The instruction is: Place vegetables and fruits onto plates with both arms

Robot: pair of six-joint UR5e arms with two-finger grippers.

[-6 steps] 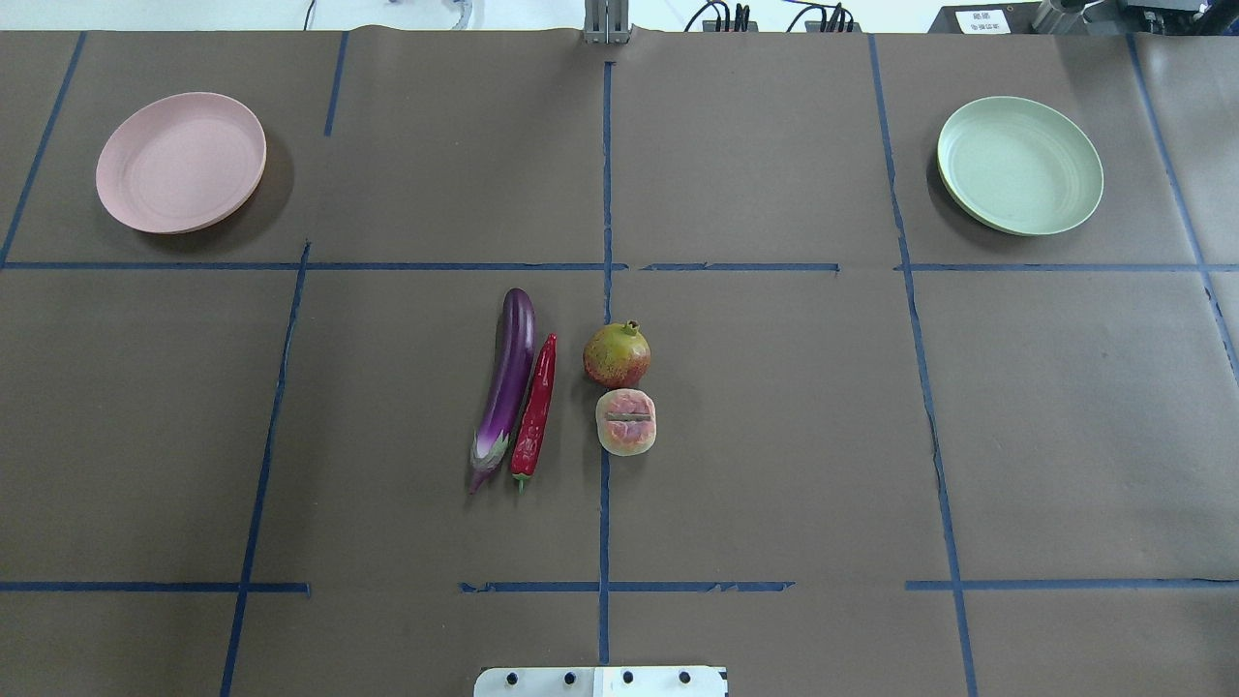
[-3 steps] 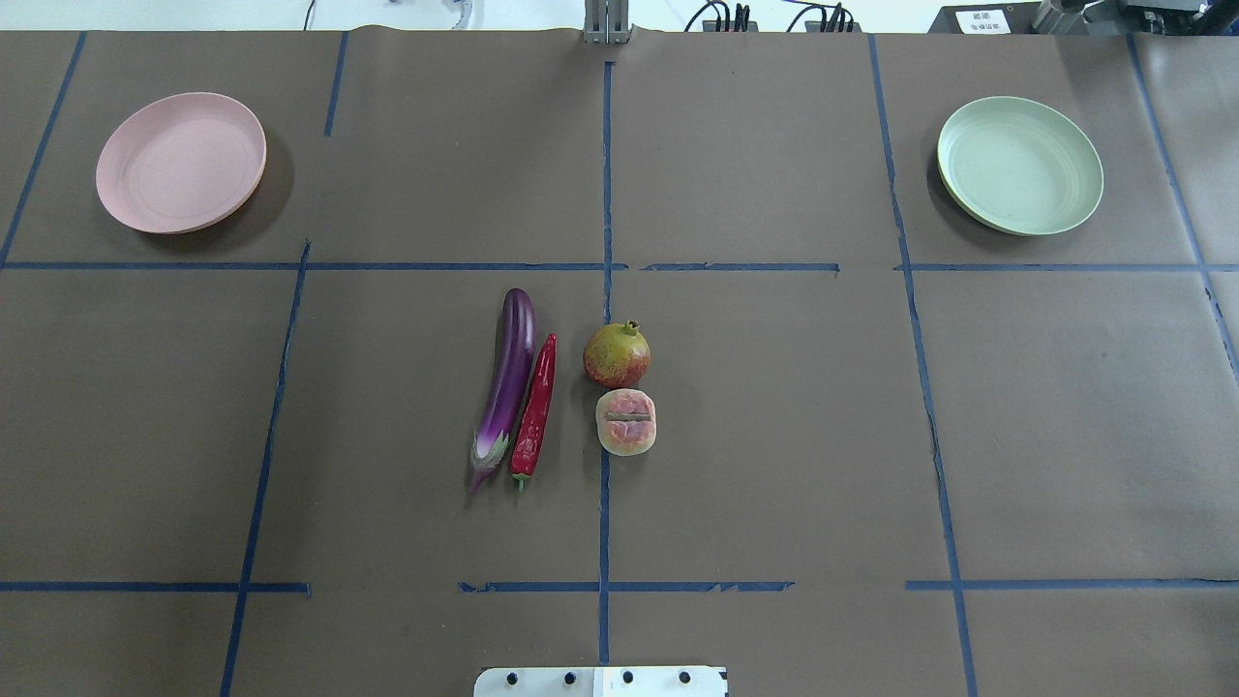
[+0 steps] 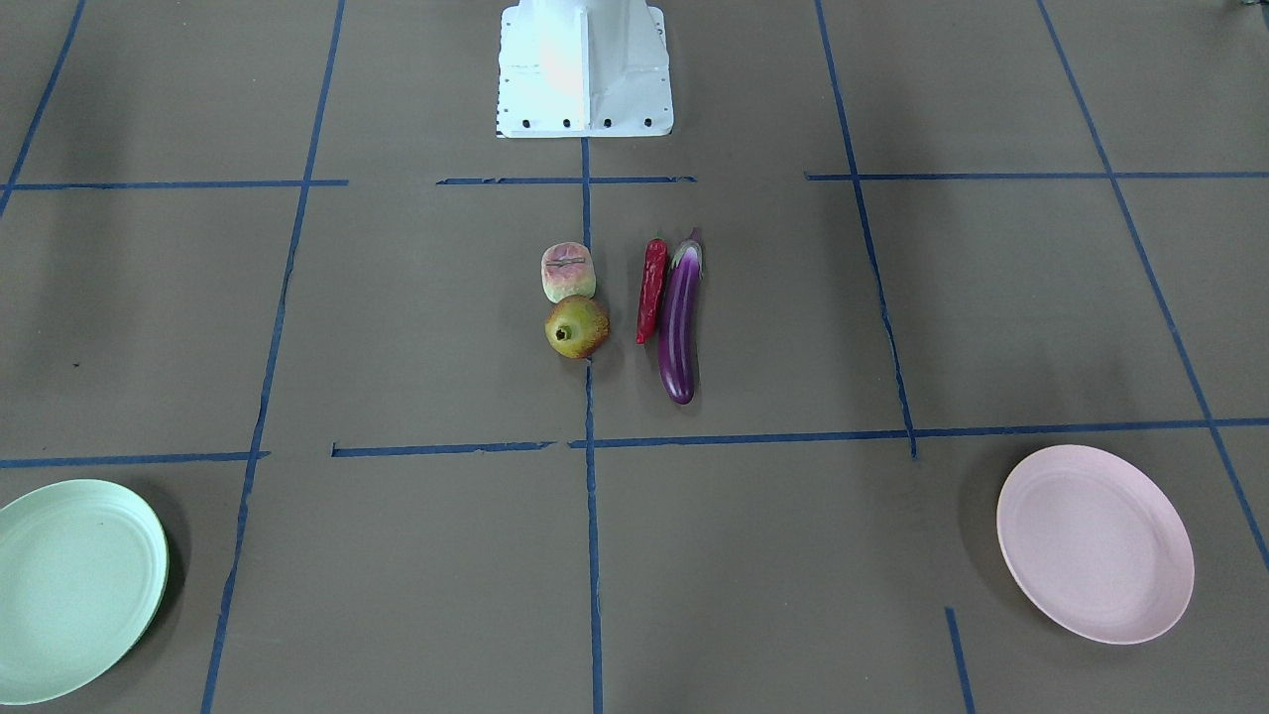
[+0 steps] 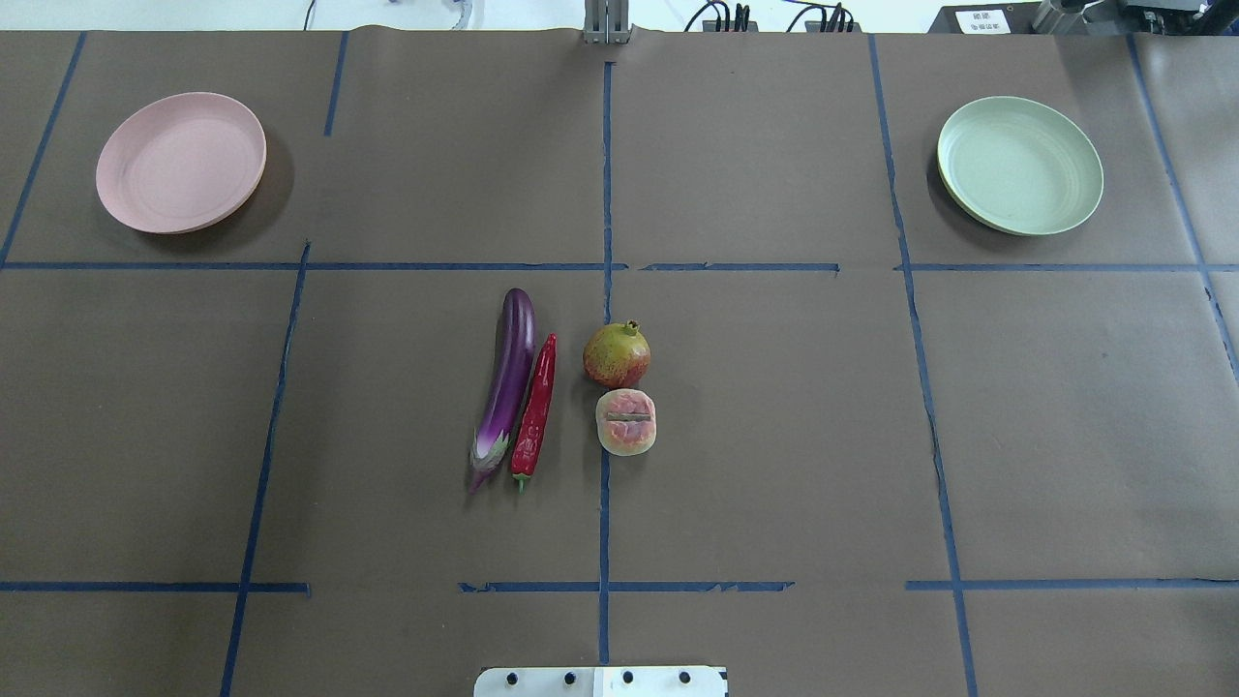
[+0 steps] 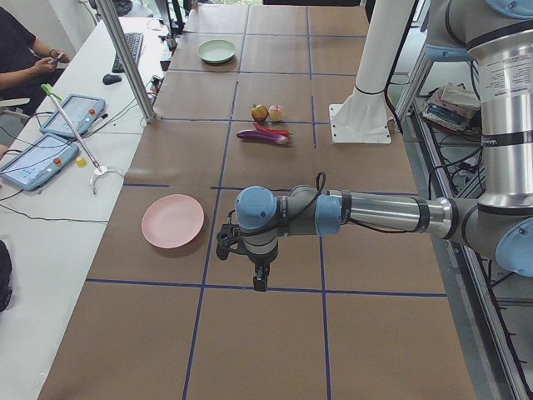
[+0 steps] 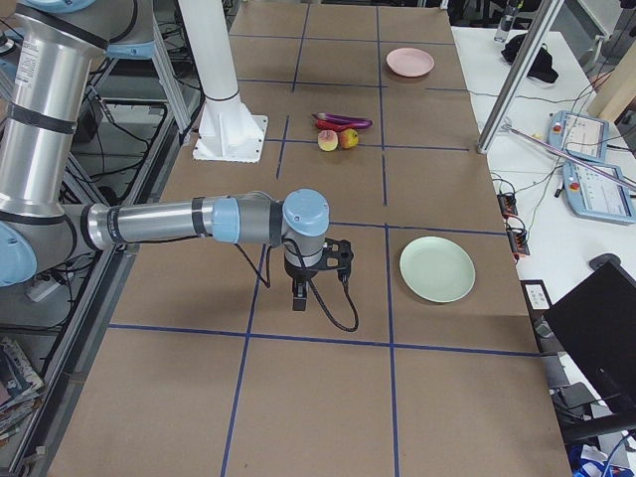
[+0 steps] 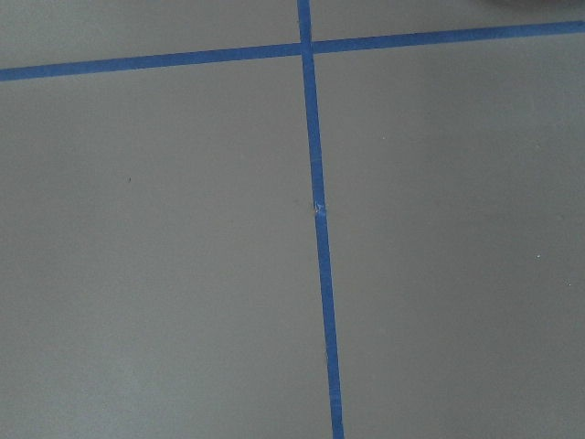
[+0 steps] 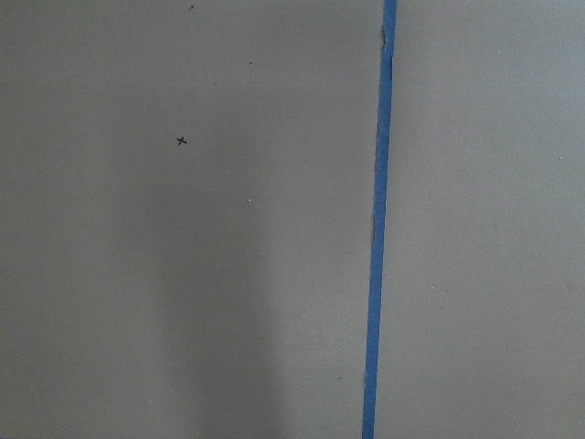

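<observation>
One long glossy purple eggplant [image 4: 510, 373] looks slippery, stiff: grip mid-length; left tool [image 5: 261, 284], right tool [image 6: 297, 302]: width cannot be told.

No change recorded on the bench [image 4: 774, 436].
Between the earlier overhead pictures and the present one, no shift is detected: the chili pepper [image 4: 535, 411], the pomegranate-like fruit [image 4: 617, 356], the blocky fruit [image 4: 625, 422], the pink plate [image 4: 180, 162] and the green plate [image 4: 1019, 166] are found at the same places relative to the eggplant [image 4: 505, 387]. The left arm [image 5: 375, 212] and the right arm [image 6: 159, 221] are seen only in the side views, for which no earlier picture is given, so any movement of theirs cannot be judged.
</observation>
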